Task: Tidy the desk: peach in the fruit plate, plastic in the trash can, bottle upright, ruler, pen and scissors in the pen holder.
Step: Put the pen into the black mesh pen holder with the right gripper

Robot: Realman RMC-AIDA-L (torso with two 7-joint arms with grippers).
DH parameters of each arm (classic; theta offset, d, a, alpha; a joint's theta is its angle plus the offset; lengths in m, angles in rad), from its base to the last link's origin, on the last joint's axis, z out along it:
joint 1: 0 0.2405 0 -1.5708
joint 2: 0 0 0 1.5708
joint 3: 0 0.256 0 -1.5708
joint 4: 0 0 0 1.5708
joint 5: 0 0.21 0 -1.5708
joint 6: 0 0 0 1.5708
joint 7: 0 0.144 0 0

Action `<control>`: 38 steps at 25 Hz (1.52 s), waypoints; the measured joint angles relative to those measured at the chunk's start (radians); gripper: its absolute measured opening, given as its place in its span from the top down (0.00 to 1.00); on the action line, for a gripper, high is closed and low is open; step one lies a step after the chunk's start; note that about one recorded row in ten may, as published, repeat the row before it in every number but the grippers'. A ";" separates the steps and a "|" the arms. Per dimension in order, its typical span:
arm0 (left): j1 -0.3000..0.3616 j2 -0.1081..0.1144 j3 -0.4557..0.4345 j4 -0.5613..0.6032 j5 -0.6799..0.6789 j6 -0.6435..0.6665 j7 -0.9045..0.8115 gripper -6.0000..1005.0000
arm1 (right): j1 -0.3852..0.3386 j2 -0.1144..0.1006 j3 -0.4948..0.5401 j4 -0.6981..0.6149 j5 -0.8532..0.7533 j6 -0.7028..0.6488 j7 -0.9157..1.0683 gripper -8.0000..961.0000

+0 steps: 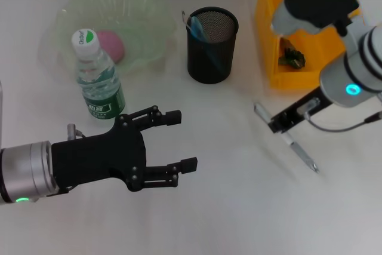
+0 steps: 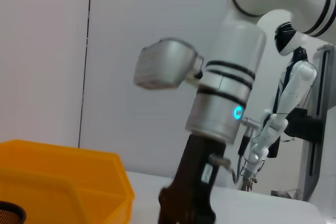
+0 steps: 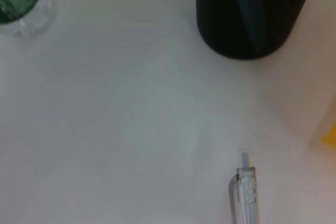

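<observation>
A black mesh cylindrical pen holder (image 1: 212,45) is standing at the middle of the white surface (image 1: 227,207), carrying a blue item whose kind cannot be told. Beside the holder, on the robot's left, a pale green translucent fruit plate (image 1: 113,25) is cradling a pink round peach (image 1: 110,46). In front of that plate, a clear plastic bottle with a green label and white cap (image 1: 98,79) is standing upright. On the holder's other side, a yellow plastic trash can (image 1: 298,34) is holding a dark crumpled scrap. The left tool (image 1: 185,141) is hovering in front of the holder with its black fingers spread wide, gripping nothing. The right tool (image 1: 280,125) is holding a clear plastic pen (image 1: 295,147), which is above the surface in front of the holder and toward the can.
</observation>
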State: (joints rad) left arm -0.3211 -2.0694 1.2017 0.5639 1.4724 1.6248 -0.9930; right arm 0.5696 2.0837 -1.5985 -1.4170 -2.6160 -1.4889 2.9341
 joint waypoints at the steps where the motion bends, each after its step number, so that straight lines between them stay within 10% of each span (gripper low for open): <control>1: 0.000 0.000 0.000 0.000 0.000 0.000 0.000 0.14 | -0.014 0.000 0.016 -0.045 0.001 -0.006 -0.007 0.87; 7: -0.001 -0.001 -0.001 -0.003 0.000 0.001 0.003 0.14 | -0.123 0.006 0.230 -0.351 0.171 0.075 -0.134 0.87; 12: -0.005 -0.001 0.003 -0.005 0.000 0.000 0.004 0.14 | -0.226 0.005 0.291 -0.317 0.587 0.444 -0.496 0.87; 17: -0.002 -0.003 0.005 -0.006 0.001 -0.001 0.006 0.14 | -0.219 0.003 0.263 0.000 1.072 0.683 -1.110 0.87; 24: -0.010 -0.003 0.005 -0.006 0.005 -0.005 0.006 0.14 | -0.041 0.000 0.272 0.654 1.824 0.540 -1.948 0.87; 38: -0.011 -0.004 0.007 -0.007 0.000 -0.008 0.007 0.14 | 0.111 0.001 0.263 1.011 1.864 0.526 -2.037 0.87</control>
State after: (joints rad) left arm -0.3323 -2.0736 1.2086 0.5568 1.4725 1.6167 -0.9863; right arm 0.6802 2.0850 -1.3359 -0.4062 -0.7516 -0.9634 0.8971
